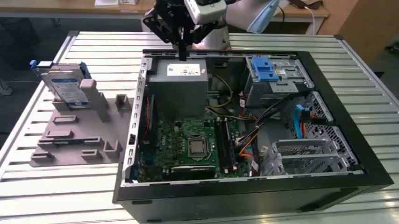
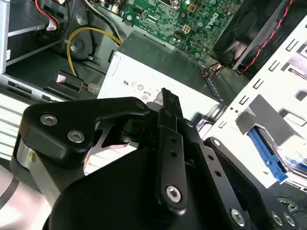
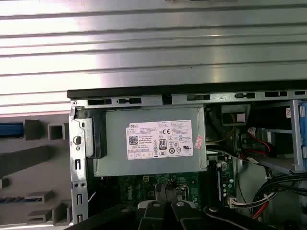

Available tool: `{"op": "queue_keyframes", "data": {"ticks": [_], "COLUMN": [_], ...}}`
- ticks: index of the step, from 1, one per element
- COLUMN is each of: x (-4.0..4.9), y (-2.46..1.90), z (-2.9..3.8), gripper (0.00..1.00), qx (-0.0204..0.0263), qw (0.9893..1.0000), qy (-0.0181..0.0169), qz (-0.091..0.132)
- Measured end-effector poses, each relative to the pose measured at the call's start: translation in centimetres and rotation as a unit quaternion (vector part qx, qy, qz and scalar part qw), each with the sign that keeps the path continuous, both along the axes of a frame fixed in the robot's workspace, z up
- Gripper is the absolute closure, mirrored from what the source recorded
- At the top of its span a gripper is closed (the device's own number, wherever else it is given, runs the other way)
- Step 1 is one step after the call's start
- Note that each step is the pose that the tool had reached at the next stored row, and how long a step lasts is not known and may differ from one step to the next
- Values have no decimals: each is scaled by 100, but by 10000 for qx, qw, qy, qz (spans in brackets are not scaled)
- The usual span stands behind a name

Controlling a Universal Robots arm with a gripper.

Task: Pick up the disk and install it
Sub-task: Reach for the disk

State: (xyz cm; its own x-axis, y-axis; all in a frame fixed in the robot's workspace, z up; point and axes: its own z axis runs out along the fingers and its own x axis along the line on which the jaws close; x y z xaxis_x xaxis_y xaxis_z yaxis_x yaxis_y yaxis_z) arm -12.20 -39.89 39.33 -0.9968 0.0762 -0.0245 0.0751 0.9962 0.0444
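Exterior view: the flat silver blue-framed disk (image 1: 65, 86) is seen upright in a grey stand (image 1: 68, 140) on the bench (image 1: 62, 191), well apart from the closed, empty jaws above the black computer case (image 1: 249, 196). Pick-up is judged unstarted; opened jaws are needed.

Disk (image 1: 67, 91): silver drive, blue-and-white label, blue plastic frame on its edges. Stands on edge, near upright, label visible, in the grey fixture (image 1: 70, 140) at the exterior view's left, outside the open computer case (image 1: 249, 193).
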Motion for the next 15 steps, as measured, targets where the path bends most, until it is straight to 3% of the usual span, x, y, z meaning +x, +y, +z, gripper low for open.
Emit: {"op": "queue_keyframes", "data": {"ticks": [12,15], "x": [-1,-37], "y": [0,0], "z": [0,0], "gripper": [89,89], "qx": [0,0], "qw": [10000,10000], "qy": [0,0], "qz": [0,0]}}
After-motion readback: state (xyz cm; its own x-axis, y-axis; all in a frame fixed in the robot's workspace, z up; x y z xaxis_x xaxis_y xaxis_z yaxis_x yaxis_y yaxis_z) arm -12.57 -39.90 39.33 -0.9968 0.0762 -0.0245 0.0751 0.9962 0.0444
